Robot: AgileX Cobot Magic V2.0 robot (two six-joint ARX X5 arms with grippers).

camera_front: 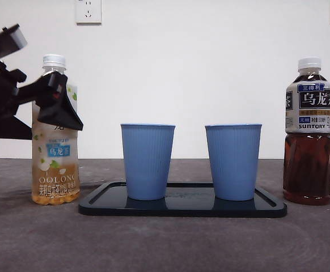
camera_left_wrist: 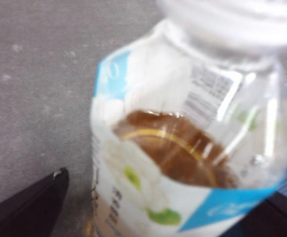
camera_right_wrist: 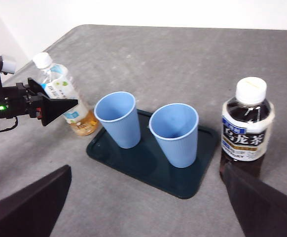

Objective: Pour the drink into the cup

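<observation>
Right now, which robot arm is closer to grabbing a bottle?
Left. The left gripper is already around the light tea bottle, with open jaws on either side. The right gripper hangs high above the table, away from the dark tea bottle.

Between your two blue cups (camera_front: 147, 161) (camera_front: 233, 161) on the dark tray (camera_front: 182, 208) runs only a narrow gap. Hardly any table lies between the tray and the dark tea bottle (camera_front: 307, 136). Your left gripper (camera_front: 57, 105) crowds the oolong bottle (camera_front: 54, 147).

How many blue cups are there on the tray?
2. Both stand upright on the dark tray: one blue cup on the side nearer the oolong bottle, the other blue cup nearer the Suntory bottle. None seems hidden.
</observation>
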